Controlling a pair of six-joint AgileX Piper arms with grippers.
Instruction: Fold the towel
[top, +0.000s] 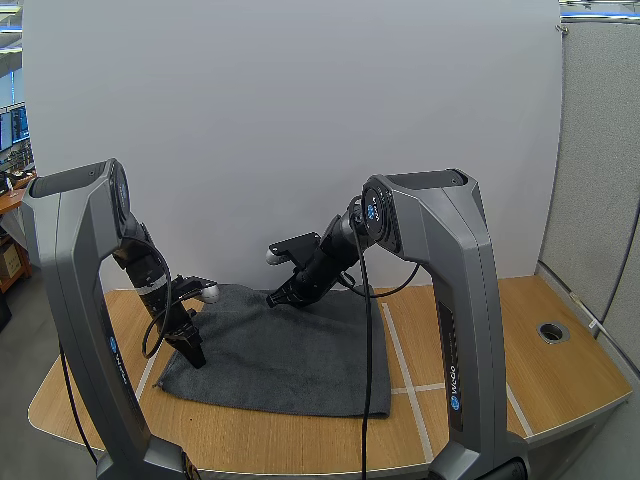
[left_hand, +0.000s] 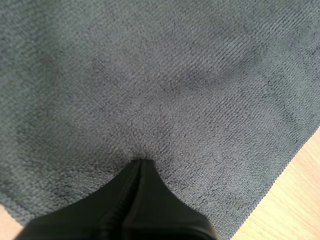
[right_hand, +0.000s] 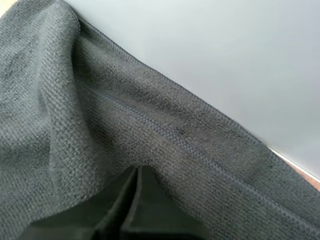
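Note:
A dark grey towel (top: 290, 355) lies spread on the wooden table (top: 480, 370). My left gripper (top: 193, 352) is down on the towel near its front left corner. In the left wrist view its fingers (left_hand: 125, 200) are pressed together, and the towel (left_hand: 165, 90) puckers slightly at their tips. My right gripper (top: 277, 297) sits at the towel's back edge. Its fingers (right_hand: 125, 205) are also together, with the tips buried in the cloth. The stitched hem (right_hand: 190, 145) there is raised and rolled over against the white wall.
A white wall (top: 300, 130) stands right behind the table. Pale tape lines (top: 405, 365) cross the bare wood to the right of the towel. A round cable hole (top: 552, 331) is at the far right. Bare wood (left_hand: 290, 200) shows beside the towel's edge.

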